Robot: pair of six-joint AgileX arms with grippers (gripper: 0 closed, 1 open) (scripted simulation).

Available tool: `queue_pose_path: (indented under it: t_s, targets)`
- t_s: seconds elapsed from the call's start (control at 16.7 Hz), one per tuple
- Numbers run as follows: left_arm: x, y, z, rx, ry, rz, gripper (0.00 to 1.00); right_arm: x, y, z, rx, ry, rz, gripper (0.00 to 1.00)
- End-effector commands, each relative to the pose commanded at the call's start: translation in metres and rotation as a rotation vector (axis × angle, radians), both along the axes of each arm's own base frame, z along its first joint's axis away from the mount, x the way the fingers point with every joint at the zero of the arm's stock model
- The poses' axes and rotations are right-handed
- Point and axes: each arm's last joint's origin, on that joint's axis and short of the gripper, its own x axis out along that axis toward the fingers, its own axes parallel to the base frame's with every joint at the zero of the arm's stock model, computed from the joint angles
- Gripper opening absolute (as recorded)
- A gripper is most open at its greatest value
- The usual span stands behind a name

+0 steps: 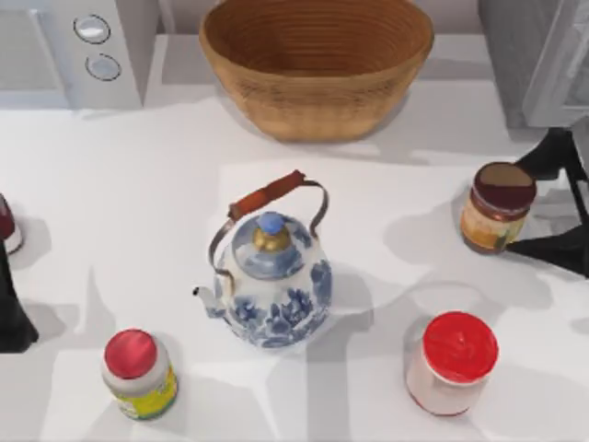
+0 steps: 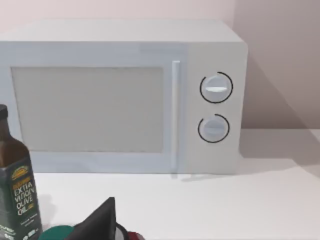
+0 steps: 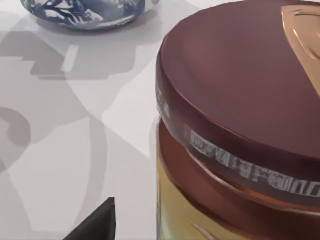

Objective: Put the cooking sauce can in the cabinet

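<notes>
The cooking sauce can (image 1: 497,207), a small jar with a maroon lid and orange-tan label, stands upright at the table's right side. My right gripper (image 1: 521,206) reaches in from the right edge, open, with one black finger on each side of the can. The right wrist view has the can (image 3: 240,125) very close, with one fingertip (image 3: 95,222) beside it. The dark grey cabinet (image 1: 515,55) with its paler door panel stands at the back right, behind the can. My left gripper (image 1: 11,313) rests open at the table's left edge.
A wicker basket (image 1: 317,64) sits at the back centre and a blue-and-white teapot (image 1: 271,276) in the middle. A white red-lidded jar (image 1: 451,364) stands front right, a yellow-green-labelled bottle (image 1: 140,373) front left. A white microwave (image 1: 74,46) is at the back left, near an olive oil bottle (image 2: 15,200).
</notes>
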Motion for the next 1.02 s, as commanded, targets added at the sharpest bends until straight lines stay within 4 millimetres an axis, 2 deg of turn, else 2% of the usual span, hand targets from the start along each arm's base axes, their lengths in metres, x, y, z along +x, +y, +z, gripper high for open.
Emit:
queue_pose_path:
  t_s: [0.36,0.66,1.02]
  targets:
    - [0.0,0.0,0.0,0.0,0.0,0.0,1.0,-0.001,0.029,-0.009,0.001,0.001,0.0,1.0]
    - [0.0,0.0,0.0,0.0,0.0,0.0,1.0,-0.001,0.03,-0.009,0.001,0.002,0.001,1.0]
    - [0.0,0.0,0.0,0.0,0.0,0.0,1.0,-0.001,0.03,-0.009,0.001,0.002,0.001,0.55]
